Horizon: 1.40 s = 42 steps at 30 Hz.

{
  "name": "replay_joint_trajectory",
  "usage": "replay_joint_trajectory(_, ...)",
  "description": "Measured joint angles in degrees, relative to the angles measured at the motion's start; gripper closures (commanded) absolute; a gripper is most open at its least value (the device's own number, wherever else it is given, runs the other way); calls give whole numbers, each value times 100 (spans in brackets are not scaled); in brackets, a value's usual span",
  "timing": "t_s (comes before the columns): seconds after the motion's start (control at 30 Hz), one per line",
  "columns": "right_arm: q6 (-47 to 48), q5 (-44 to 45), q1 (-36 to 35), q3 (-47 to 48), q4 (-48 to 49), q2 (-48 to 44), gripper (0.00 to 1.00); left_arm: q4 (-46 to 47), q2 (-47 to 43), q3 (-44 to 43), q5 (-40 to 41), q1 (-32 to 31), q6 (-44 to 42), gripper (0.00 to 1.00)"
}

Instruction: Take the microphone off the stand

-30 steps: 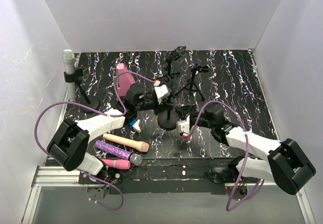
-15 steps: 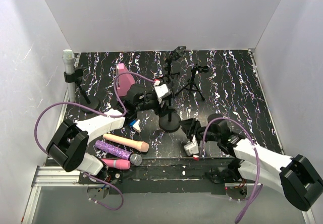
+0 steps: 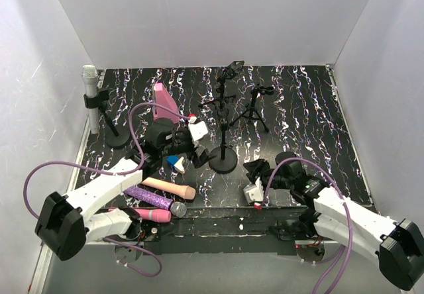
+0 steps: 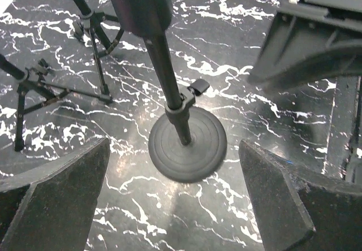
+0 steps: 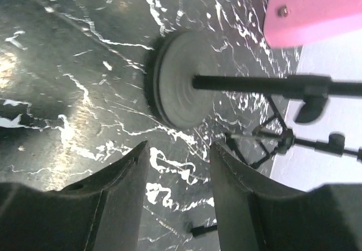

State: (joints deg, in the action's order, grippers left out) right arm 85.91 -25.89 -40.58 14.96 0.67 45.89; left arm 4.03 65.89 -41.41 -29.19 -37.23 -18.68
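There are four microphones. One grey mic [image 3: 89, 82] stands upright in the clip of a stand [image 3: 116, 137] at the far left of the table [image 3: 298, 108]. The other three lie close together at the near left edge: a peach mic [image 3: 165, 187], a purple mic [image 3: 147, 195] and a pink mic [image 3: 151, 213].

There are four stands in all. Besides the one with the grey mic, a bare round-base stand [image 3: 223, 160] is in the middle, and two tripods [image 3: 225, 98] [image 3: 254, 112] are behind it. A pink piece [image 3: 163, 102] is left of the tripods.

The left gripper [image 4: 173, 145] is spread wide and grasps nothing; it is just left of the round-base stand and looks at it. The right gripper [image 5: 180, 149] has its fingers parted and also holds nothing; it is near the front edge, to the right of that stand.
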Motion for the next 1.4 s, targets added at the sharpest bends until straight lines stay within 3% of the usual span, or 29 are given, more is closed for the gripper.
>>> replay_joint_trajectory(0.2, -1818, 525, 2, 1156, -778, -83, 46, -750, -501, -70, 238, 2, 24, 2)
replay_joint_trajectory(0.33, -3626, 780, 13, 2903, -1495, 354, 44, -1174, -540, -629, 358, 4, 15, 2)
replay_joint_trajectory(0.47, -5195, 750, 52, 4474, -1770, 855, 35, -1519, -466, -1561, 525, 4, 15, 2)
replay_joint_trajectory(0.67, -6756, 601, 105, 5302, -1740, 1462, 31, -1298, -243, -2256, 938, 4, 498, 2)
replay_joint_trajectory(0.83, -7759, 494, 313, 6000, -1871, 2398, 38, -1027, 232, -2406, 1086, 7, 1128, 8)
replay_joint_trajectory(1.03, -8572, 291, 492, 6168, -1886, 2778, 62, -756, 509, -2382, 1056, 166, 1631, 23)
replay_joint_trajectory(1.27, -8811, 184, 492, 6120, -1801, 2820, 78, -525, 518, -2277, 708, 181, 1840, 32)
replay_joint_trajectory(1.4, -8747, 155, 490, 5941, -1716, 2824, 82, -476, 525, -2048, 505, 164, 1794, 33)
